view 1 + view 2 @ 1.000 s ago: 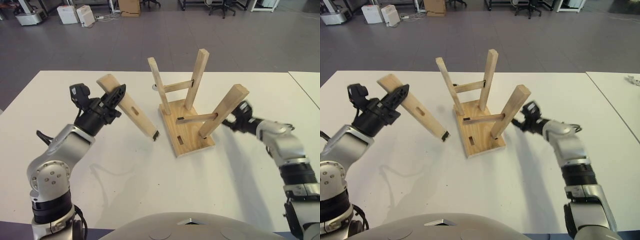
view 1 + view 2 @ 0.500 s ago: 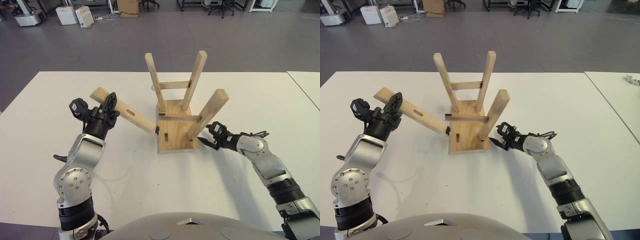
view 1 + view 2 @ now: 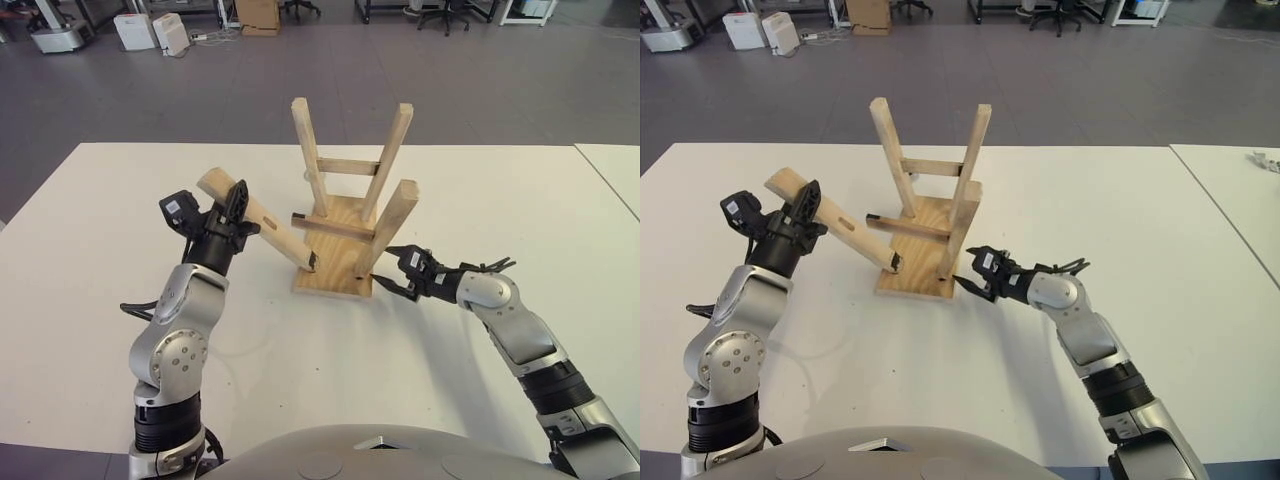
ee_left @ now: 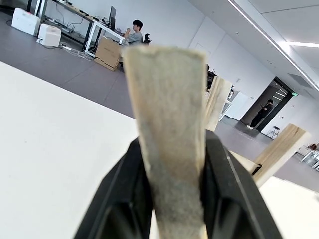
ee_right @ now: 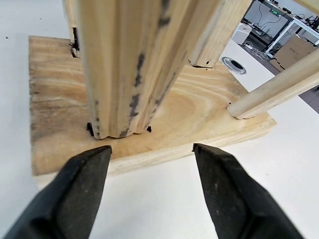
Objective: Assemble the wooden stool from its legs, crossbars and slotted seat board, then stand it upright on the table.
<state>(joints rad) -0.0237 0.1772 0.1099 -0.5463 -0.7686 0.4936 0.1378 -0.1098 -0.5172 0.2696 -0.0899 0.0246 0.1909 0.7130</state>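
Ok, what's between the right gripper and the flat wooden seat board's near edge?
Only a bare strip of white table; the right wrist view shows the open right gripper just short of the wooden seat board.

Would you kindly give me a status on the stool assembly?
Left gripper shut on loose leg, tip on seat board. Right gripper open at board's edge. Three legs fitted, fourth not. Nothing in the way.

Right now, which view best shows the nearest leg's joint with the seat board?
Right wrist view: the nearest leg meets the seat board close up. Eye views show it small; left wrist view, distant leg tops.
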